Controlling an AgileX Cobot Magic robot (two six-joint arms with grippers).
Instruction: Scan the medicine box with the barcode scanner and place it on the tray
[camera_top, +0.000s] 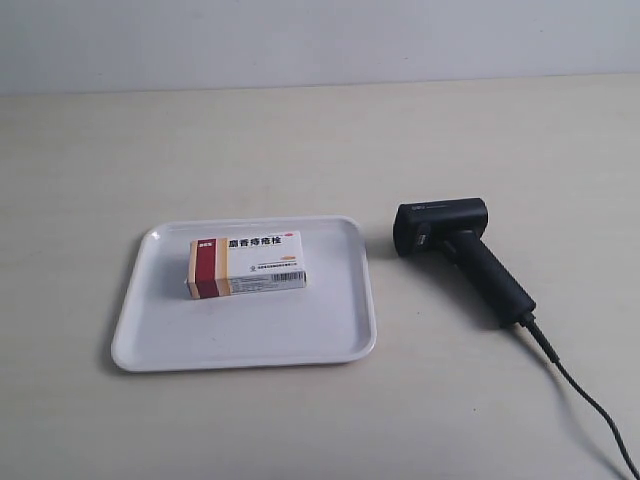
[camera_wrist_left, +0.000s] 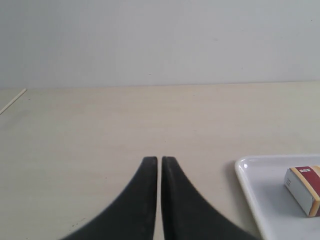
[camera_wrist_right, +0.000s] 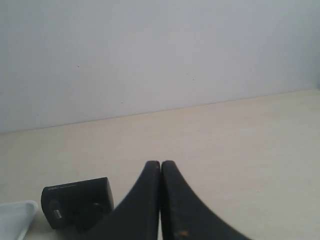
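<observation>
The table (camera_top: 320, 140) is a pale, plain surface, and everything the task needs sits on it with neither arm near in the exterior view. The tray (camera_top: 150, 340) is the largest thing there, lying flat with its low rim all round. If an arm presses on one edge of that rim while reaching in, the light tray could tip or skate across the smooth top, and carry its load with it.

The scanner (camera_top: 465, 255) lies on its side beside the tray, head towards the tray and handle slanting away, its cable (camera_top: 585, 400) trailing off towards the picture's lower corner. The slanted handle gives a poor flat for gripping, so it could twist in the grip. The cable is the likelier trouble: lifted carelessly it may drag, snag, or sweep the tray.

The medicine box (camera_top: 245, 264) is already lying inside the tray, printed face up, well within the rim. A small barcode can be made out on the near side, so I judge the scan may fail unless the scanner is aimed there. It is small and light, and a pinch could crush the carton or nudge it aside.

Both sets of jaws are closed tip to tip and hold nothing: the left gripper (camera_wrist_left: 159, 160) is held up well back from the tray, the right gripper (camera_wrist_right: 160, 164) well away from the scanner's head. Closed like this, either would shove its target rather than take it.
</observation>
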